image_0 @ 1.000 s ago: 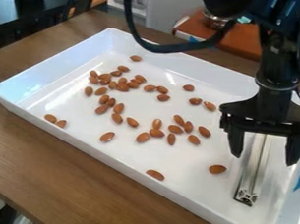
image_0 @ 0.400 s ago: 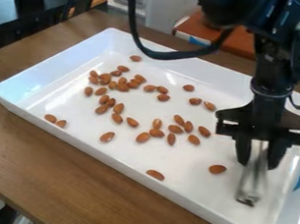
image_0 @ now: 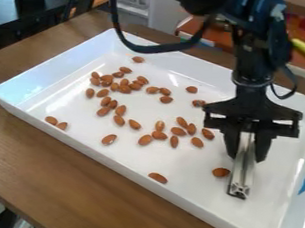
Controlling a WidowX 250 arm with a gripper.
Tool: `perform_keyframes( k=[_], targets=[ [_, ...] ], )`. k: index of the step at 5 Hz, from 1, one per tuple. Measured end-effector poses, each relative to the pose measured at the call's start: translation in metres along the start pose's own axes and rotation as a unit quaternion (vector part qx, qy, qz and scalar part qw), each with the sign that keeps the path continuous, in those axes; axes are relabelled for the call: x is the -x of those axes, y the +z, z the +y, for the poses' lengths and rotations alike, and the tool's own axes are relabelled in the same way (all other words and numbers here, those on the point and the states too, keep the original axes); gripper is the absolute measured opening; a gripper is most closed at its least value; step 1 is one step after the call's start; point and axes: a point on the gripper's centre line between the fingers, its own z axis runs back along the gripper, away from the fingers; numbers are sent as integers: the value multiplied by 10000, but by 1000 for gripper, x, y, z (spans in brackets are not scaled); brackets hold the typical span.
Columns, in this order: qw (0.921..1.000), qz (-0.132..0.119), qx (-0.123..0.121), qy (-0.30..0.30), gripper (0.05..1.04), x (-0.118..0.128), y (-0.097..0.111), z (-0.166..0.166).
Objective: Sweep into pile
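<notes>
Compared with the earlier frames, the gripper (image_0: 245, 158) is now sitting farther toward ten o'clock, and the metal bar (image_0: 243, 166) is going with it. The claw was standing wide apart around the bar at first; now it is clamping the bar between its fingers. The bar is pointing toward six o'clock, and its near end is showing at about four o'clock from the middle of the white tray (image_0: 52, 136); I cannot tell whether that end is touching the floor of the tray. A lone almond (image_0: 221, 172), well apart from the bar's end earlier, is now lying just beside it, on its nine o'clock side. The visible almonds are keeping their places: most are lying scattered from eleven o'clock through the middle, a pair (image_0: 56, 122) is resting at nine, and a single almond (image_0: 158, 177) at six.
</notes>
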Motion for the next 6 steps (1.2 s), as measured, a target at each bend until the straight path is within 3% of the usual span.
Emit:
perform_keyframes(
  k=[2,6],
  targets=[
    [9999,109,-9,-53,376,-10,7,53],
    [9985,-194,-181,-487,376,-27,23,165]
  ],
)
